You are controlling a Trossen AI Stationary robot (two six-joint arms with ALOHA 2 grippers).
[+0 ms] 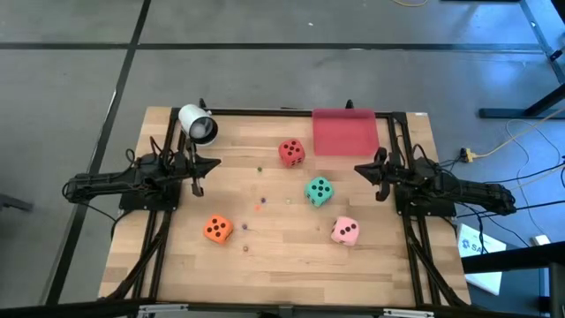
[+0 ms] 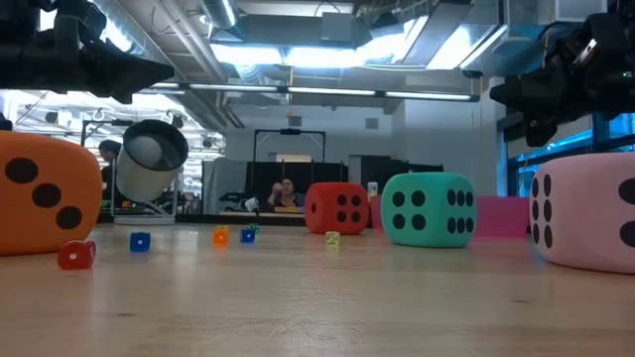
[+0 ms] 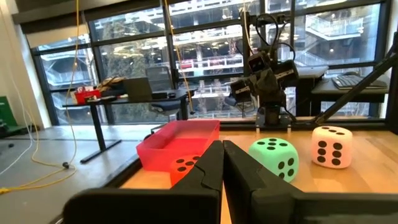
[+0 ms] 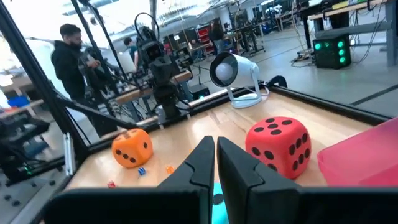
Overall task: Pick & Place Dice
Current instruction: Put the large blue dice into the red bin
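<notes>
Four dice rest on the wooden table: red [image 1: 292,152] near the far middle, green [image 1: 319,191] at the centre, orange [image 1: 217,229] toward the near left, pink [image 1: 344,230] toward the near right. My left gripper [image 1: 197,168] hovers shut at the table's left edge, above the table and apart from every die. My right gripper [image 1: 377,170] hovers shut at the right edge, likewise clear. In the left wrist view the shut fingers [image 3: 222,163] point toward the red die [image 3: 185,167] and green die [image 3: 274,158]; in the right wrist view the fingers [image 4: 213,158] point toward the red die [image 4: 279,145].
A flat red tray [image 1: 344,132] lies at the far right. A white cylinder-shaped lamp [image 1: 197,124] stands at the far left. Several tiny dice [image 2: 76,254] are scattered over the table's middle. People show in the room beyond the table.
</notes>
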